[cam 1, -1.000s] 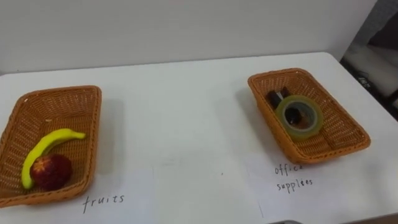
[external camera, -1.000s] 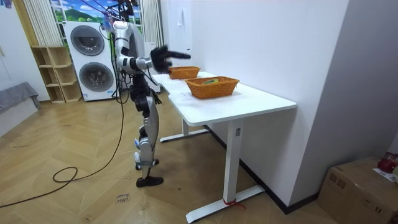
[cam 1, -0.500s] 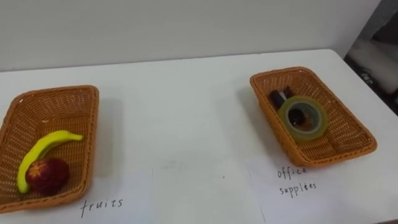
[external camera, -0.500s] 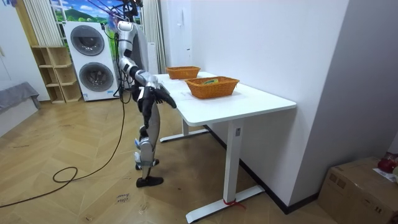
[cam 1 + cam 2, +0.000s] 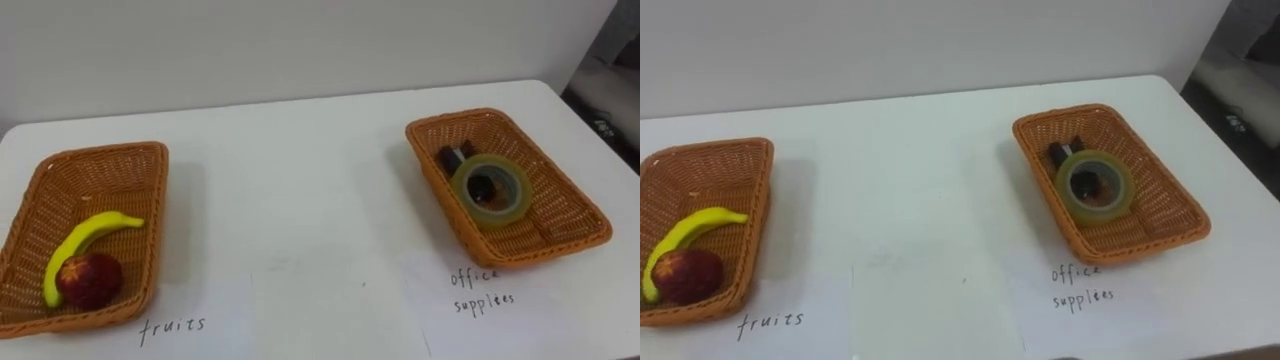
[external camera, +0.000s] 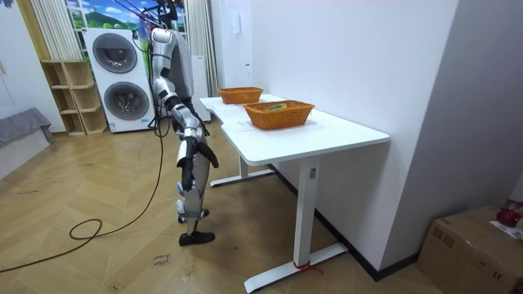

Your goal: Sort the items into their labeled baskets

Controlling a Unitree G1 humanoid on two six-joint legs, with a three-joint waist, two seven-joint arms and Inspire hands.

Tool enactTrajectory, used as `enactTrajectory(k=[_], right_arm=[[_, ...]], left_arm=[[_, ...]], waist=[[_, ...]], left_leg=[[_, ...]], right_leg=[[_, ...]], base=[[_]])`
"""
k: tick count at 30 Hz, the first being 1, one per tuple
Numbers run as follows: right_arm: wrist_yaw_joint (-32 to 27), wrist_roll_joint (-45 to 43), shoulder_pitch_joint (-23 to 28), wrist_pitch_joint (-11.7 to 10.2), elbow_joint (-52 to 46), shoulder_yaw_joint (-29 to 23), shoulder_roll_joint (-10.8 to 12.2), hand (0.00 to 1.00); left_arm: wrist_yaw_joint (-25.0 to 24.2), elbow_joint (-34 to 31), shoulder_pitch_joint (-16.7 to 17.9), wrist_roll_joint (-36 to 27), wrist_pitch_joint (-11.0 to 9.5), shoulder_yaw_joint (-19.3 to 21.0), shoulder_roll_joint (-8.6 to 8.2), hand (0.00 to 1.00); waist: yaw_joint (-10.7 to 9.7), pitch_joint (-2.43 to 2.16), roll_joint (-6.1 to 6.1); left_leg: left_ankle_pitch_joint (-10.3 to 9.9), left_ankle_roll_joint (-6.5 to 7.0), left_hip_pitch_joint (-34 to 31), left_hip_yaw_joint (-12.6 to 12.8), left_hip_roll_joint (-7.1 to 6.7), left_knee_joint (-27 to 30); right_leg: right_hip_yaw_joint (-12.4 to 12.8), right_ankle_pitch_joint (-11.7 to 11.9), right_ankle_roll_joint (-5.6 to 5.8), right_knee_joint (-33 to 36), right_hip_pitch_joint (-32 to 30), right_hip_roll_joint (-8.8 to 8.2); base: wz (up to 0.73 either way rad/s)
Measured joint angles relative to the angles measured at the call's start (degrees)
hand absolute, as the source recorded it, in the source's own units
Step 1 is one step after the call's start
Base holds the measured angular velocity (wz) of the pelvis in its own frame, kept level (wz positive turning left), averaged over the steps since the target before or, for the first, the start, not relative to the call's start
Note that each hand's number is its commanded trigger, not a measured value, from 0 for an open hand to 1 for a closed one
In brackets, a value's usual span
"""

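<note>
A curved yellow banana [image 5: 85, 243] and a dark red round fruit [image 5: 90, 281] lie touching in the left orange wicker basket [image 5: 100, 152]. The right orange wicker basket [image 5: 592, 216] holds a tilted yellowish clear tape roll [image 5: 492, 213], with a small dark object [image 5: 455, 157] just behind it.

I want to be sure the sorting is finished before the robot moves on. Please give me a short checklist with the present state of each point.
1. Banana and red fruit inside the fruit basket: ok.
2. Tape roll and the dark item behind it inside the office supplies basket: ok.
3. No item loose on the table between the baskets: ok.
4. Left hand hangs beside the robot, away from the table: ok.
5. Left hand holds nothing: cannot tell.
</note>
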Motion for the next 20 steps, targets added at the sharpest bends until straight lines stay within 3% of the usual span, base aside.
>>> enactTrajectory(k=[7, 15, 20], right_arm=[[12.18, -12.27, -0.51, 2.46, 11.62, 9.16, 0.07, 0.00], [25.89, -33.05, -2.95, 4.38, 11.38, 21.31, 0.32, 0.00], [31.56, -43.61, -8.29, 4.87, 10.89, 26.90, 0.83, 0.00]], left_arm=[[-1.64, 1.89, -0.77, 0.07, -0.16, 0.00, -0.49, 0.00], [-2.07, 2.11, -1.93, 1.19, -0.04, -1.35, -0.53, 0.00], [-1.83, 2.03, -2.85, 1.40, 0.28, -4.80, -0.77, 0.00]], waist=[[2.78, 0.01, -0.09], [6.64, 0.04, -0.24], [8.89, 0.11, -0.19]], left_leg=[[-0.09, -0.14, 0.01, -0.10, 0.05, 0.16], [-0.15, -0.25, -0.15, -0.39, 0.08, 0.23], [-0.71, -0.27, -1.26, -3.24, -0.39, 1.25]], right_leg=[[-0.15, -0.15, -0.12, -0.25, 0.05, 0.10], [-0.92, -0.08, -0.18, -0.53, 0.75, 0.13], [-3.38, -0.09, -0.18, -0.75, 1.40, 0.03]], base=[[0.01], [0.04], [0.23]])
